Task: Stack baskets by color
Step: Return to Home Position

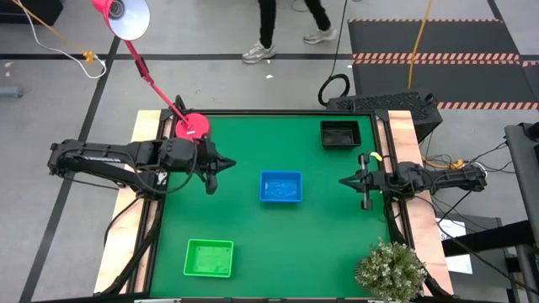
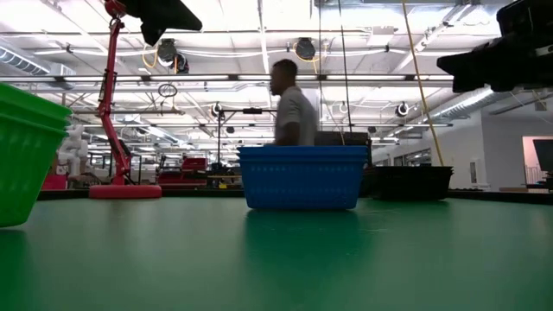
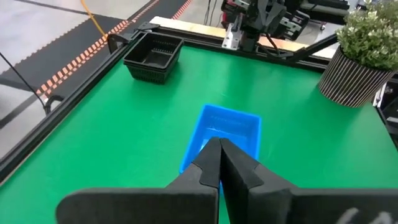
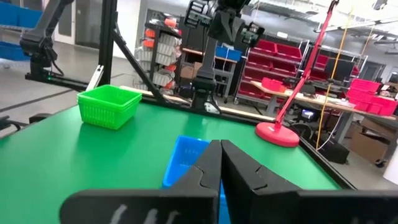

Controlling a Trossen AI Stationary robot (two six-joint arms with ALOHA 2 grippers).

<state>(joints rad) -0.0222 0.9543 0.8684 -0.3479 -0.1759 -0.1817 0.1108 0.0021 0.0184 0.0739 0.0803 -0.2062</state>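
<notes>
Green baskets (image 1: 208, 257): are sitting low on the left of the high view, on the left arm's side of the table (image 1: 253, 227). They are opening upward, with the long axis running left to right across the table.

Blue baskets (image 1: 280, 187): are sitting at the table's middle, between the two grippers and touching neither. They are opening upward, with the long axis running from one arm toward the other.

Black baskets (image 1: 340, 134): are sitting in the far corner on the right arm's side, opening upward, long axis lying the same way as the others. How many are nesting in each pile cannot be told.

Left gripper (image 1: 226, 165): is hovering over the table beside the blue baskets, well apart from them and pointing toward the right arm. Its fingers (image 3: 205, 168) are pressing together on nothing.

Right gripper (image 1: 347, 180): is hovering near the table's right edge, pointing at the blue baskets. Its fingers (image 4: 208, 165) are pressing together, empty.

Red lamp base (image 1: 192, 126): is standing at the far left, just behind the left gripper.

Potted plant (image 1: 389, 269): is standing at the near right corner.

Person (image 2: 294, 108): is showing beyond the table in the low view.
</notes>
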